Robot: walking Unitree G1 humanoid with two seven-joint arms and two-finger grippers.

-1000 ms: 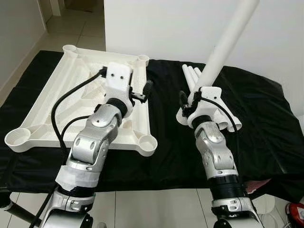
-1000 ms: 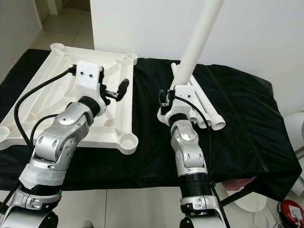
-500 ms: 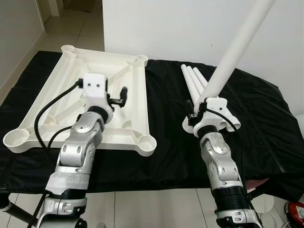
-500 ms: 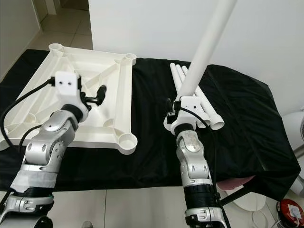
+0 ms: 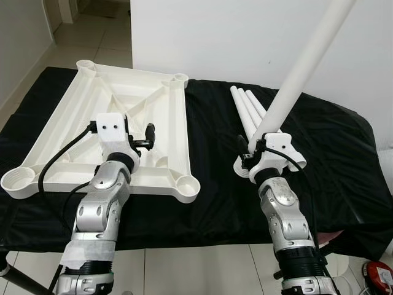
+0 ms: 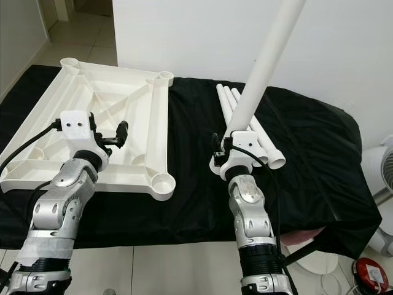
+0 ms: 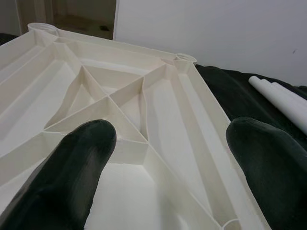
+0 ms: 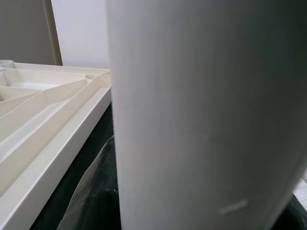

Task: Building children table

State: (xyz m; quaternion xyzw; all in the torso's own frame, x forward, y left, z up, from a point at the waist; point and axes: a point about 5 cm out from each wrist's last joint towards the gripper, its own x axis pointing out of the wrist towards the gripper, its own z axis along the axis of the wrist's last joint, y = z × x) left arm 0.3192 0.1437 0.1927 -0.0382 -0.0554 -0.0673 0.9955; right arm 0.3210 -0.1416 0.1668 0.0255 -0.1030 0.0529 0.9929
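Observation:
The white tabletop (image 5: 73, 117) lies upside down on a black cloth, ribs and corner sockets facing up. My left gripper (image 5: 142, 140) hovers open over its near right part; in the left wrist view its two black fingers (image 7: 72, 158) stand wide apart above the ribs. My right gripper (image 5: 258, 150) is shut on a long white table leg (image 5: 304, 67), which tilts up and to the right. Up close, that leg (image 8: 201, 115) blocks the right wrist view. Three loose legs (image 5: 245, 104) lie side by side on the cloth behind the right gripper. The nearest corner socket (image 5: 187, 183) lies left of the right gripper.
The black cloth (image 5: 344, 153) covers a low platform against a white wall (image 5: 215, 37). Tiled floor (image 5: 202, 270) runs along the front edge, and a doorway opens at the far left. A white round appliance (image 6: 377, 166) and a red object (image 6: 371, 270) stand at the right.
My left gripper has drawn back and to the left over the tabletop. The right gripper shifted slightly right and nearer, and its leg leans further right.

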